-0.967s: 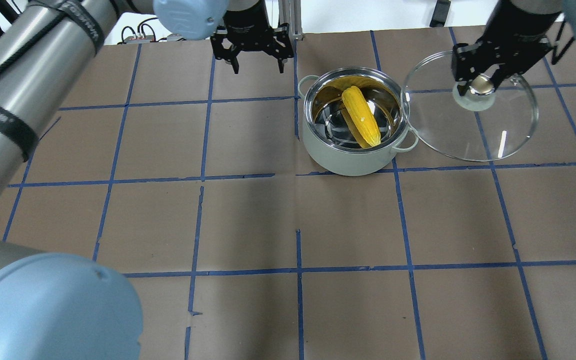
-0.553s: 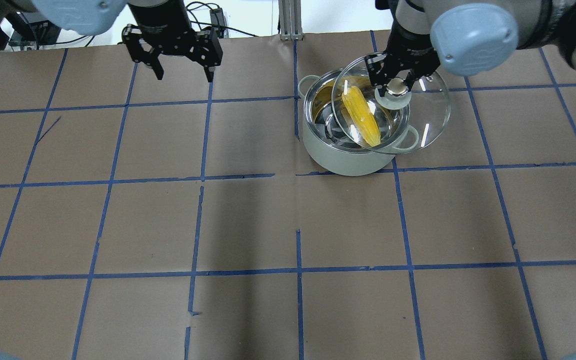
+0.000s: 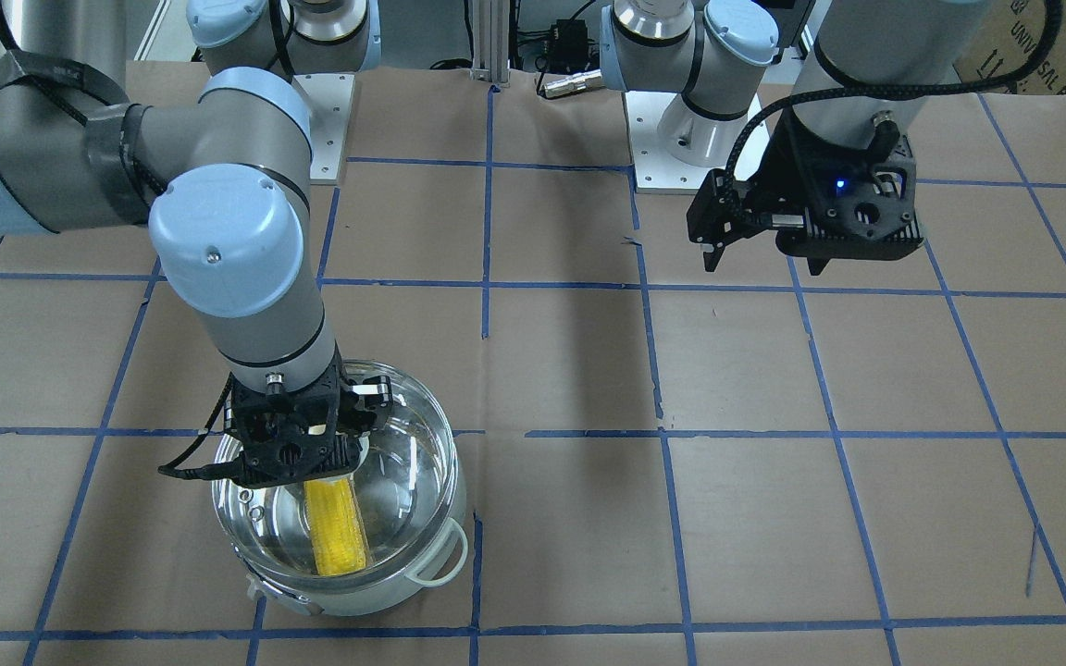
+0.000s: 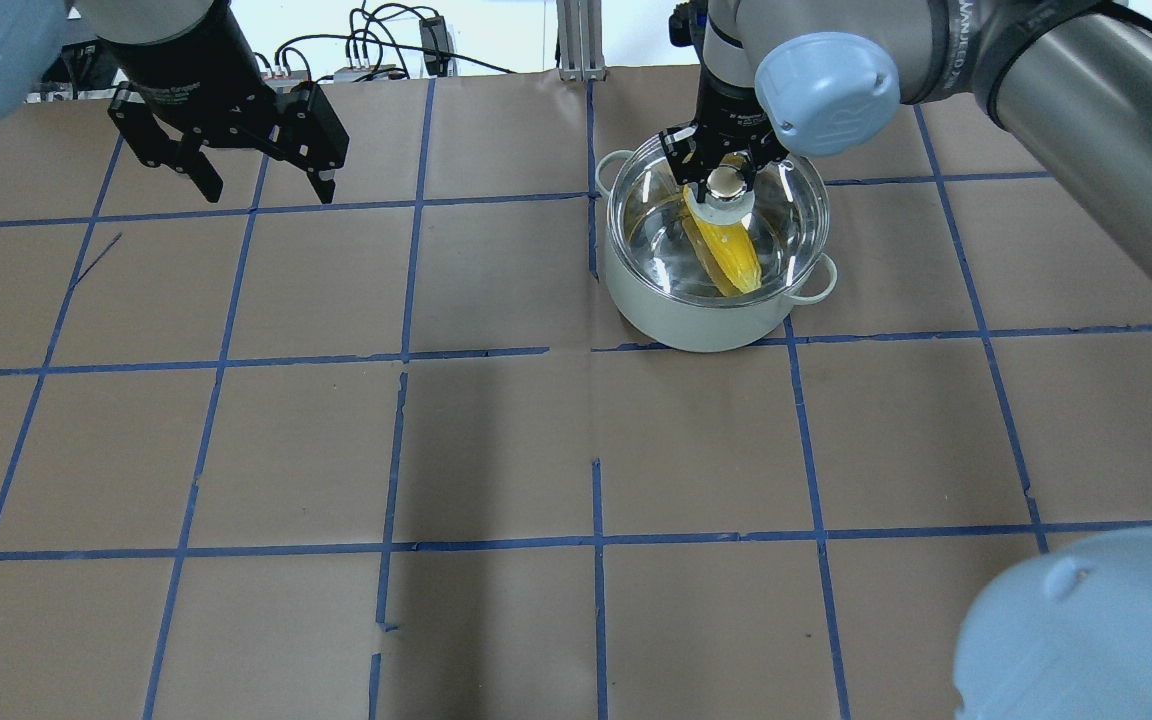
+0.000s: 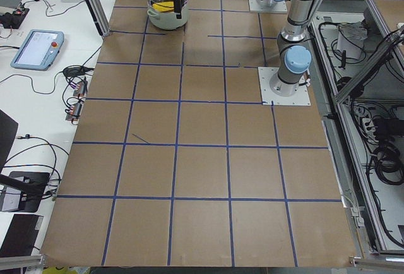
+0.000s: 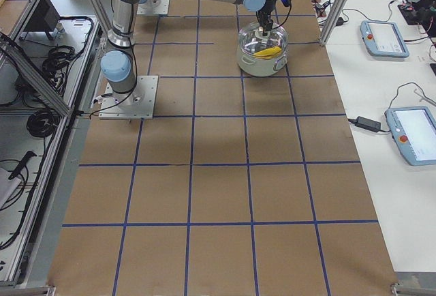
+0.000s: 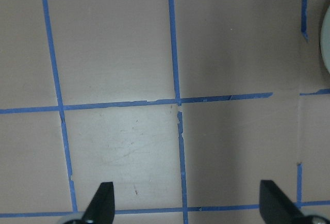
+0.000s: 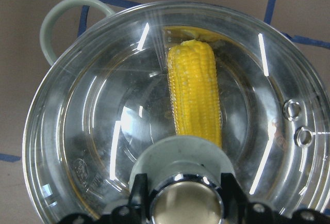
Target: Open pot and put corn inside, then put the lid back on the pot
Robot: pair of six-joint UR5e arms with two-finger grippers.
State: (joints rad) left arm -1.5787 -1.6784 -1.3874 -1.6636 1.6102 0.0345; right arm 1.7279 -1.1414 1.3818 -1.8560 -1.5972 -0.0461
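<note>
Obs.: the pot [image 4: 696, 325] stands at about 1 o'clock from the middle of the tabletop [image 4: 496, 440] in the overhead view. The corn [image 4: 731, 250] lies inside it on the steel floor, along the 11-to-5 line, and shows plainly through the glass.

The lid [image 4: 786, 215] is centred over the pot mouth, with its rim lined up with the pot rim all round. It is still just above the pot, being lowered.

The right pincer [image 4: 724, 180] comes straight down from above and is clenched on the knob [image 8: 185, 203], one finger on each side. A central vertical hold keeps the lid level for lowering.

The left pincer [image 4: 266, 190] is at 10 o'clock, well apart from the pot, fingers spread and holding nothing. It is likely parked clear of the right arm's path.

Judgement: last step, nearly done. What remains is to set the lid down, release the knob and lift straight up.
</note>
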